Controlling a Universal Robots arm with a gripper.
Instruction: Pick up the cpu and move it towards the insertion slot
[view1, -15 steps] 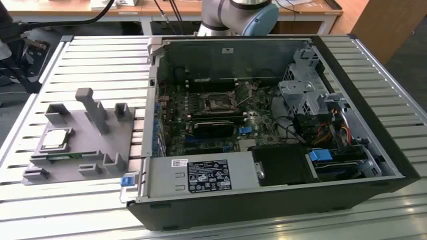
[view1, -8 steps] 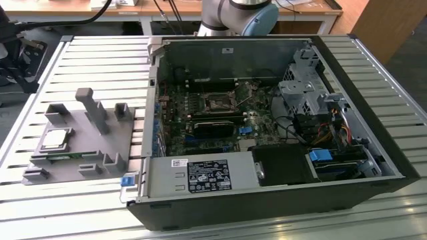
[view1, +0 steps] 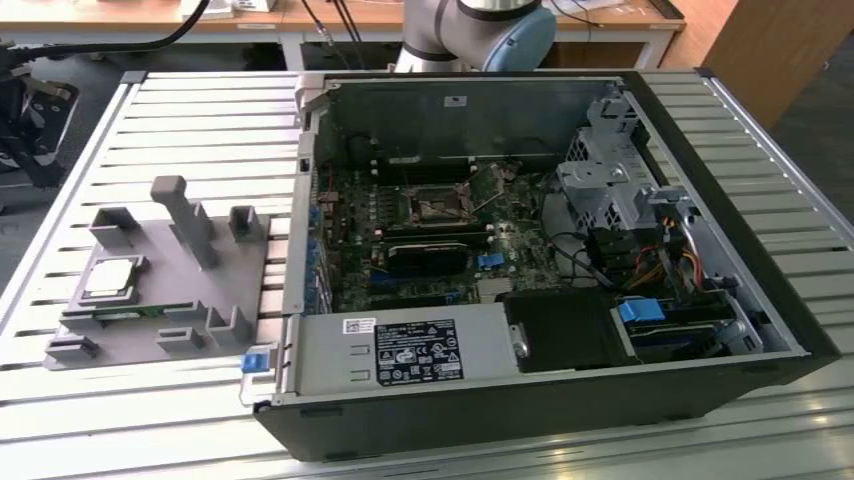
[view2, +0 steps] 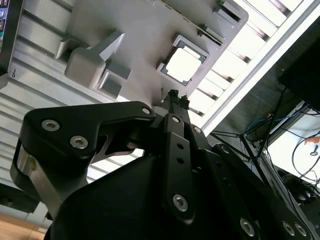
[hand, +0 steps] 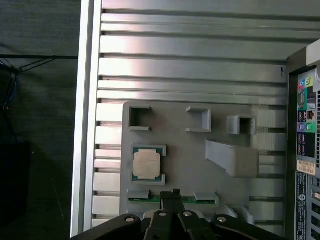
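Claw (hand: 173, 193): fingers closed together, empty, above the grey tray (hand: 190, 170).
Chip (hand: 147, 164): in a tray recess, near the claw tips, untouched.
Green strip (hand: 162, 199): on the tray beside the chip, under the claw tips.
Chip's lie: flat, silver face up, square, edges parallel to the tray's.
Socket (view1: 437, 208): inside the computer case (view1: 534, 420) beside the tray.

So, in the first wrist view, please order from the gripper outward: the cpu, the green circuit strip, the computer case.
1. green circuit strip, just by the gripper.
2. cpu, in its tray recess.
3. computer case, beyond the tray.
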